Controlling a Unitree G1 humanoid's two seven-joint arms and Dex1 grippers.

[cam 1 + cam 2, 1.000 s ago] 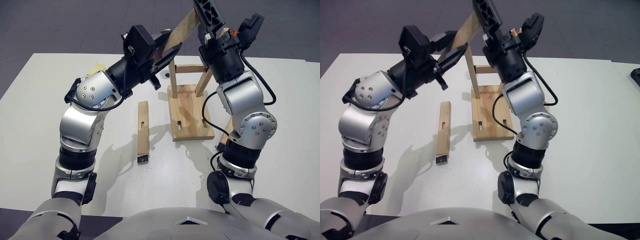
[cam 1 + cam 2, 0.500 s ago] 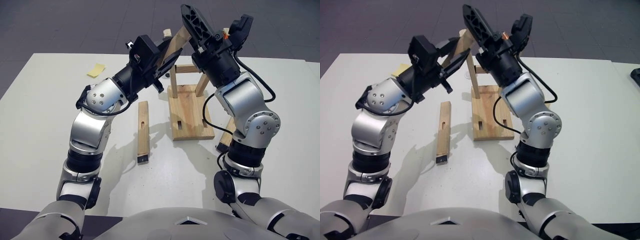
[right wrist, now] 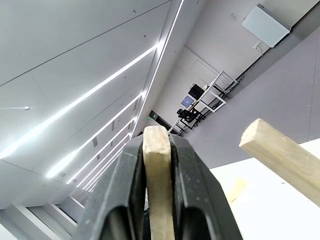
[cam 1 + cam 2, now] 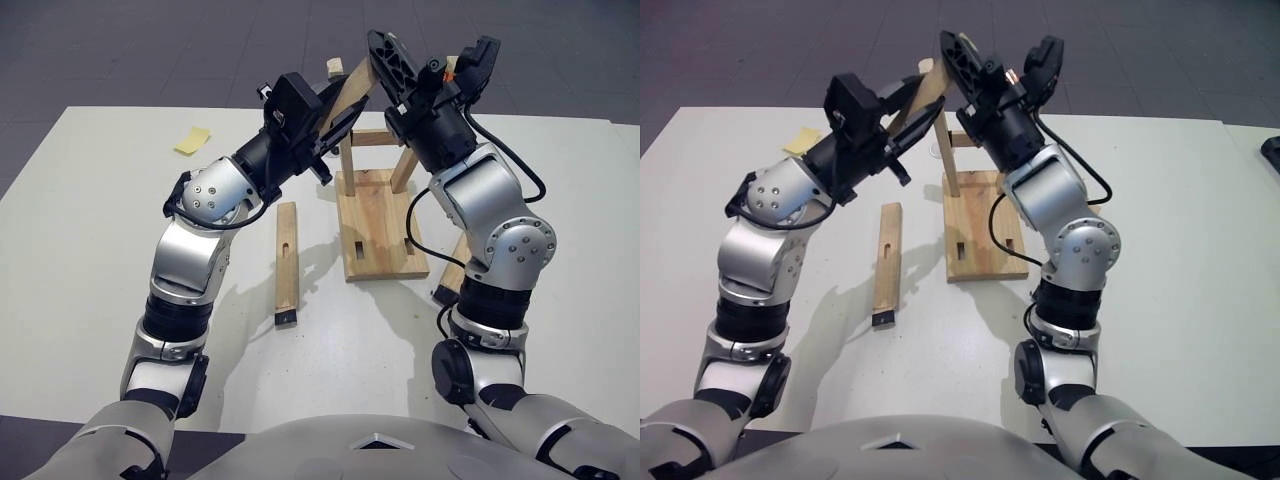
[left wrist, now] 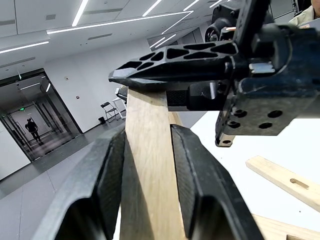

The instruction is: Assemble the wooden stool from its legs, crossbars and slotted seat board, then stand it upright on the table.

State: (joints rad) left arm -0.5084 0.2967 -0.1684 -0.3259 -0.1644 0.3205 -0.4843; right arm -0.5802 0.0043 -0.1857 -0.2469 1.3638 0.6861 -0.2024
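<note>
The slotted seat board (image 4: pixel 377 228) lies flat on the white table (image 4: pixel 90 250). Two legs stand in it, joined by a crossbar (image 4: pixel 376 137). Above them a wooden leg (image 4: pixel 350 90) hangs tilted in the air. My left gripper (image 4: pixel 335 105) is shut on its lower part, the wood sitting between both fingers (image 5: pixel 195 175). My right gripper (image 4: pixel 373 52) is shut on its upper part, gripping the leg's narrow edge (image 3: pixel 157 165). The top of a standing leg (image 3: pixel 280 150) shows beside it.
A loose slotted bar (image 4: pixel 287 262) lies on the table to the left of the seat board. Another wooden piece (image 4: pixel 450 277) lies partly under my right arm. A yellow note (image 4: pixel 192 140) sits at the far left.
Both grippers have come lower with the tilted leg, nearer the standing legs. My left arm has swung rightward toward the right gripper. The parts on the table have not moved.
</note>
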